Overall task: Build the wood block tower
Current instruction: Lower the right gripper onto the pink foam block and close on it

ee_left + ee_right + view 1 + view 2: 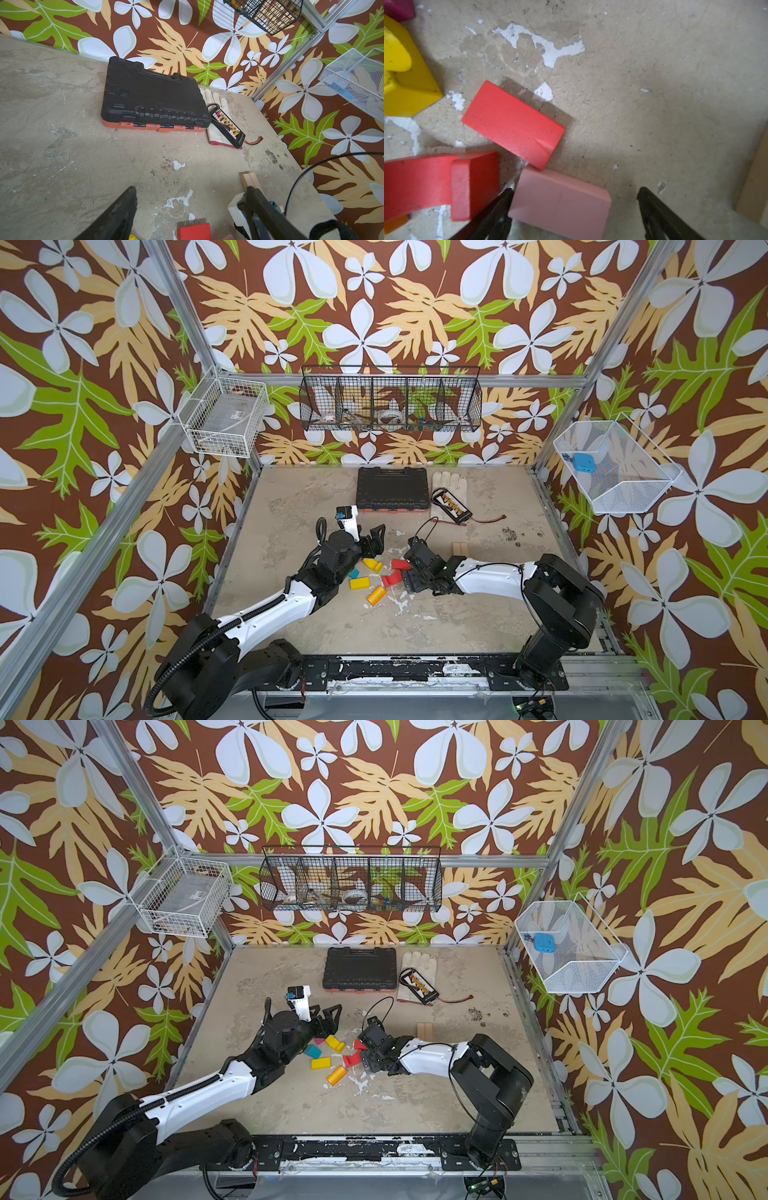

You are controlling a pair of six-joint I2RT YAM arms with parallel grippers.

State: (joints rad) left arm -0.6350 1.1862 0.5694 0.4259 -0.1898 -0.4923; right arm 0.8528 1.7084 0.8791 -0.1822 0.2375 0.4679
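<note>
The wood blocks lie loose on the table, and no tower is in view. In a top view I see a yellow arch [372, 565], a teal block [354, 573], a yellow brick [360, 583], an orange half-cylinder [376, 595], a red brick [400, 564], a red arch [391, 580] and tan planks [459, 549]. My right gripper [575, 191] is open around a pink block [560, 203]; one finger touches it and the other stands apart. The red brick [512, 124] lies just beyond. My left gripper [190, 189] is open and empty above the table, near the red brick [194, 231].
A black tool case [392, 489] lies at the back of the table. Beside it is a glove [446, 483] with a charger board [451, 506] on it. Wire baskets hang on the walls. A magenta block [319, 1041] peeks out by the left arm.
</note>
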